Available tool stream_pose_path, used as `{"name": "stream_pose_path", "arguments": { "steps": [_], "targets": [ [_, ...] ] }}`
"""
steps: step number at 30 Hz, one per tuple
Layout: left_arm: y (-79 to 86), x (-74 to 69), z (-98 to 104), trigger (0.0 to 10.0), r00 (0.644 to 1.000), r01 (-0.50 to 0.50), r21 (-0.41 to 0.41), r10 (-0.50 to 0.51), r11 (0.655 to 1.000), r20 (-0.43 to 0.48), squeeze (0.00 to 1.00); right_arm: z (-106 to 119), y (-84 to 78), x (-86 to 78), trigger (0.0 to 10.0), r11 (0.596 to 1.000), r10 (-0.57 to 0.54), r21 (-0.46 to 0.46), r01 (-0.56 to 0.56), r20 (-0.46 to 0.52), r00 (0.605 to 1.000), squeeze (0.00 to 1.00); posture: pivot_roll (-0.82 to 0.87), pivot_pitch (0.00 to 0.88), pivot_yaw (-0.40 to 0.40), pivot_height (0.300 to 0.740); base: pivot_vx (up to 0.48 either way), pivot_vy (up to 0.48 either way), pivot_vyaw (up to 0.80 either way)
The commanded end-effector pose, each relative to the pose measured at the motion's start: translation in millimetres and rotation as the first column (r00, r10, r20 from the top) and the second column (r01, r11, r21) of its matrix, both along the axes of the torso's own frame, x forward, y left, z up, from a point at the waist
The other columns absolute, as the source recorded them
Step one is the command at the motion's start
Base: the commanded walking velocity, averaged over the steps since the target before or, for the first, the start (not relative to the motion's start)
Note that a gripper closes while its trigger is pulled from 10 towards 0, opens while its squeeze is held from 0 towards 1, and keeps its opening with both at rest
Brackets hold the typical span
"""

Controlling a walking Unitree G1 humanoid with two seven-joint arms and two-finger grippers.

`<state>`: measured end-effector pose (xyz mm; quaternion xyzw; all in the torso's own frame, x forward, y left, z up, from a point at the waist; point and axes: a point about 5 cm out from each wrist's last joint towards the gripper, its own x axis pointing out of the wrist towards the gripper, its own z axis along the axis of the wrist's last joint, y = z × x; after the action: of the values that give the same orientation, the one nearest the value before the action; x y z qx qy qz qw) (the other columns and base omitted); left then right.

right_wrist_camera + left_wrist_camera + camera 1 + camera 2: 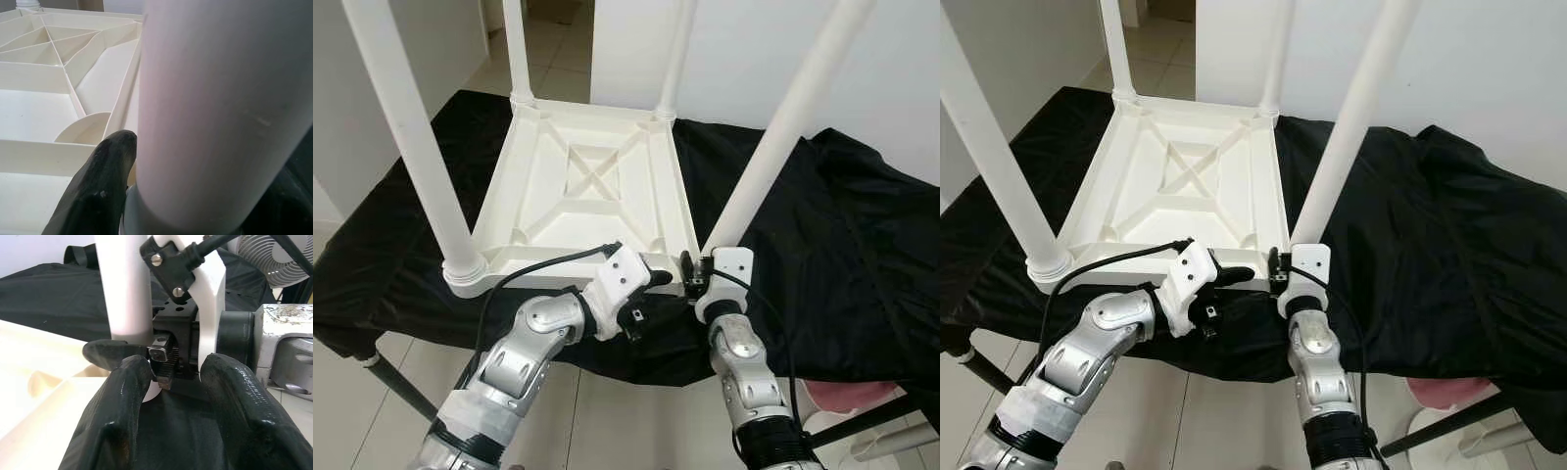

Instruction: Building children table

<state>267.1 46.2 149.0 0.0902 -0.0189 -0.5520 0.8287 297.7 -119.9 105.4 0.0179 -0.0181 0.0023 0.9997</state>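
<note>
A white plastic children's table (587, 186) lies upside down on a black cloth, with several legs standing up from its corners. My right gripper (708, 257) is at the base of the near right leg (783, 127), shut on it; in the right wrist view the leg (220, 112) fills the space between the fingers (98, 186). My left gripper (648, 299) is at the table's near edge, just left of that corner, pointing toward the right gripper. It is open, and its fingers (117, 416) hold nothing. The near left leg (411, 127) stands in its socket.
The black cloth (842, 225) covers a low stand with dark metal legs (396, 382) over a tiled floor. White walls lie behind and to the left. A pink-and-white object (847, 397) sits on the floor at the right. A fan (279, 259) stands nearby.
</note>
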Motion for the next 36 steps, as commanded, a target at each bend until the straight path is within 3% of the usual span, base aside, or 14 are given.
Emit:
{"name": "stream_pose_path", "arguments": {
  "steps": [1,3,4,5,13,26,27,28,29,36],
  "targets": [
    [-2.4,-1.2,-1,10.0,1.0,-0.002,0.002,0.002,1.0,0.003,0.0,-6,-4.3,-2.5,10.0,0.999,-0.023,0.023,0.024,-0.037,0.999,0.0,0.01,0.0,-0.1,0.74,0.0,0.0,0.0],
    [-2.5,-1.1,-1,10.0,1.0,-0.002,0.002,0.002,1.0,0.003,0.0,-6,-4.8,-2.5,10.0,0.999,-0.022,0.024,0.023,-0.037,0.999,0.0,0.01,0.0,-0.102,0.74,0.0,0.0,0.0],
    [-2.4,-0.7,0,10.0,1.0,-0.004,0.0,0.004,1.0,0.004,0.0,-5,-4.1,-2.8,10.0,1.0,-0.022,0.022,0.023,-0.037,0.999,0.34,0.01,0.0,-0.102,0.74,0.0,0.0,0.0],
    [-2.3,-0.4,0,10.0,1.0,-0.005,0.001,0.005,1.0,0.006,0.0,-4,-2.4,-3.3,10.0,1.0,-0.006,0.031,0.007,-0.029,1.0,1.0,0.01,0.0,-0.104,0.74,0.0,0.0,0.0],
    [-2.1,-0.5,-1,10.0,1.0,-0.007,0.001,0.007,1.0,0.007,0.0,4,-1.6,-7.2,10.0,0.996,0.069,0.048,-0.07,0.026,0.997,1.0,0.01,0.0,-0.103,0.74,0.0,0.0,0.0],
    [-2.2,0.5,0,10.0,1.0,-0.003,0.003,0.003,1.0,0.009,0.0,4,-29.9,-12.8,10.0,0.975,0.224,0.001,-0.224,0.049,0.973,1.0,0.0,0.0,-0.098,0.74,0.0,0.0,0.0],
    [-2.2,0.6,-1,10.0,1.0,-0.001,0.004,0.001,1.0,0.009,0.0,3,-33.0,-12.4,10.0,0.97,0.243,-0.011,-0.243,0.047,0.969,0.83,0.0,0.0,-0.097,0.74,0.0,0.0,0.0],
    [-2.2,0.6,-1,10.0,1.0,-0.001,0.004,0.001,1.0,0.009,0.0,3,-33.0,-12.4,10.0,0.97,0.243,-0.011,-0.243,0.047,0.969,0.83,0.0,0.0,-0.097,0.74,0.0,0.0,0.0],
    [-2.0,0.1,-1,10.0,1.0,0.0,0.004,0.0,1.0,0.008,0.0,2,-35.4,-11.1,10.0,0.966,0.259,-0.023,-0.258,0.045,0.965,0.0,0.0,0.0,-0.096,0.74,0.0,0.0,0.0],
    [0.7,-2.9,-4,10.0,1.0,0.002,0.013,-0.002,1.0,-0.002,0.0,0,-37.1,-6.6,10.0,0.931,0.363,-0.032,-0.363,0.027,0.931,0.0,0.0,0.0,-0.085,0.74,0.0,0.0,0.0]
  ]
}}
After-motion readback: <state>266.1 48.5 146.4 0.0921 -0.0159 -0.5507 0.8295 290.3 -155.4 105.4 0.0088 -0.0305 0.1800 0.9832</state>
